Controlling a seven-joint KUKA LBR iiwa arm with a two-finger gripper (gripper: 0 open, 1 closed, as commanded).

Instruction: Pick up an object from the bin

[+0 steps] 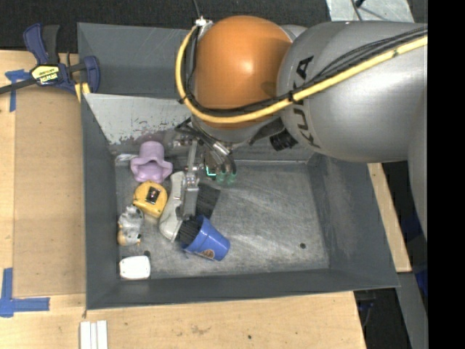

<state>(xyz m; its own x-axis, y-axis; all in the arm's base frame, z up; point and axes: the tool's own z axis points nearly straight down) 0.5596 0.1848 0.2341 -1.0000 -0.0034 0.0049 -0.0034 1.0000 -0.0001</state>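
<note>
My gripper point(196, 208) hangs under the arm's orange cover, low in the left half of the bin. It is right above a long white-and-grey object point(171, 213) and the dark mouth of a blue cup point(208, 241) lying on its side. A yellow tape measure point(150, 199) lies just left of the gripper. A purple knobbly toy point(150, 161) sits behind the tape measure. Whether anything is gripped I cannot make out.
A small silver-and-yellow figure point(129, 227) and a white rounded block point(135, 267) lie in the bin's front left corner. The arm and its cover overhang the bin's back and right side.
</note>
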